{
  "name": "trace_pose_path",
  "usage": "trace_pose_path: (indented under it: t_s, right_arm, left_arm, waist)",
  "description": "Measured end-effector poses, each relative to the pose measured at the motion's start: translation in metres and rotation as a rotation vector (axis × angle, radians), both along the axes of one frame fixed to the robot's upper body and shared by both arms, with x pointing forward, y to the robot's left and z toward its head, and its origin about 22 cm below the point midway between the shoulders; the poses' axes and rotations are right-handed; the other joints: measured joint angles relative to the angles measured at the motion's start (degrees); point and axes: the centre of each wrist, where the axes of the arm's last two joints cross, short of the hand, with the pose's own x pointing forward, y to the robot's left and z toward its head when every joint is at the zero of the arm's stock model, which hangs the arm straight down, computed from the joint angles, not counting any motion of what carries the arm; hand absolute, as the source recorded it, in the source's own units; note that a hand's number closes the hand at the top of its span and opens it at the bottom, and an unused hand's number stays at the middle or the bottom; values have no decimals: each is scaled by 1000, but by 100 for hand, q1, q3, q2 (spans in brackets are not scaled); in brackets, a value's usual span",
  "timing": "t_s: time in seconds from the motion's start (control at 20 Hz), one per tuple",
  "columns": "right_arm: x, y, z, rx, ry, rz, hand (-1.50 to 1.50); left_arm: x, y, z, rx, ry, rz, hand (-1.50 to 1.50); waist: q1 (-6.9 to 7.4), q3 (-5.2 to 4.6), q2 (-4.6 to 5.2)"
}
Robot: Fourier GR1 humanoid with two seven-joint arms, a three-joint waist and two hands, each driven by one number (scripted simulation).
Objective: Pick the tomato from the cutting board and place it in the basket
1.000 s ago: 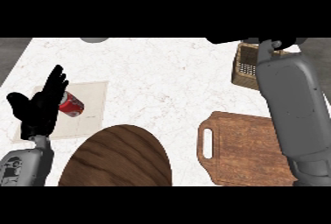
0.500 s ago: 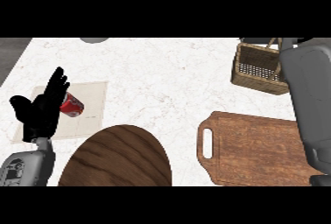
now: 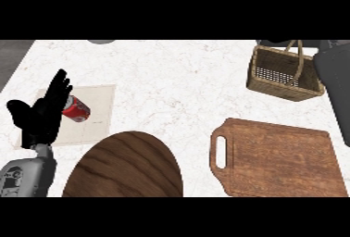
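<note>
Your left hand shows at the left edge of the head view, fingers straight and pointing up, thumb spread to the side, with nothing in it; it is resting there above its grey forearm. Just beside its fingers, partly behind them, a red can stands upright on a pale square mat. Of your right arm you see only the grey forearm running along the right edge, next to the basket; the right hand itself is out of view, so you cannot tell what its fingers are doing. The wicker basket sits at the upper right of the white marble counter, its handle arching over it, and you can see no tomato in the part of its inside that shows. The wooden cutting board lies at the lower right, handle slot toward the left, and no tomato shows on it. A dark round wooden plate sits at the lower middle, between the mat and the board.
</note>
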Motion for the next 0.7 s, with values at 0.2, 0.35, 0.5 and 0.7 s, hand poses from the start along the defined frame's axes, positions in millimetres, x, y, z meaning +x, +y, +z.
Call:
trace_pose_path:
  t_s: [0.2, 0.35, 0.5, 0.7]
  right_arm:
    - [8, -2, -2, -176, -69, 6, 150]
    - [15, -3, -6, -226, -98, 9, 150]
    - [24, -6, -7, -245, -101, 1, 150]
    - [32, -4, -3, -278, -42, -19, 150]
  left_arm:
    - [1, -1, 7, -7, -1, -4, 0]
    - [-2, 0, 2, -4, 1, -1, 0]
    - [-4, 0, 3, -6, 3, -1, 0]
    - [-7, -2, 2, -5, 5, -2, 0]
  waist:
    - [39, 4, 3]
    - [19, 5, -5]
    - [15, 5, -8]
    - [9, 5, -13]
